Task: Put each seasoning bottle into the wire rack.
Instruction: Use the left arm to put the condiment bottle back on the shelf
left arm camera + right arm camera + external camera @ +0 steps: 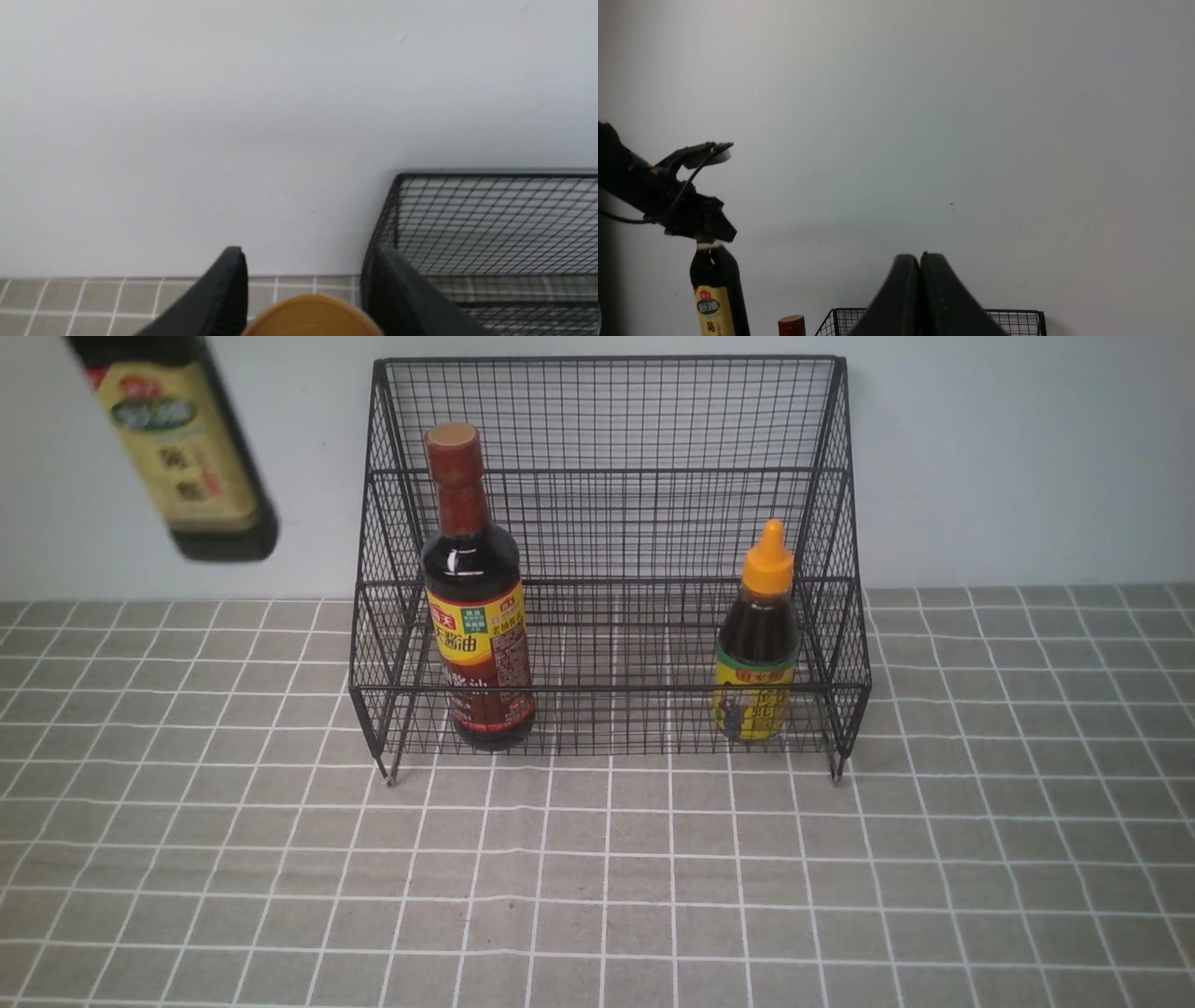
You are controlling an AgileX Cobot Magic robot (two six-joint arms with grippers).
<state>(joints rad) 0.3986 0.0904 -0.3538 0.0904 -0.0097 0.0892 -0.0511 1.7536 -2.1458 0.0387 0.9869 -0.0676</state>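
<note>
High to the left of the black wire-mesh rack [607, 523], your left gripper [306, 275] is clamped on the neck of the tall gold-capped, tan-labelled dark bottle [177, 457], which hangs tilted. Clear the rack's side, straighten the bottle, and lower it between the red-necked bottle [476, 616] and the orange-nozzled bottle [758, 644]. Your right gripper [920, 261] is closed and empty.

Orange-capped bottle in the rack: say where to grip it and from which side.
Probably grip the orange-capped bottle at its dark shoulder below the nozzle, from above: it stands upright, and the wire rack screens its lower body in front and right.
</note>
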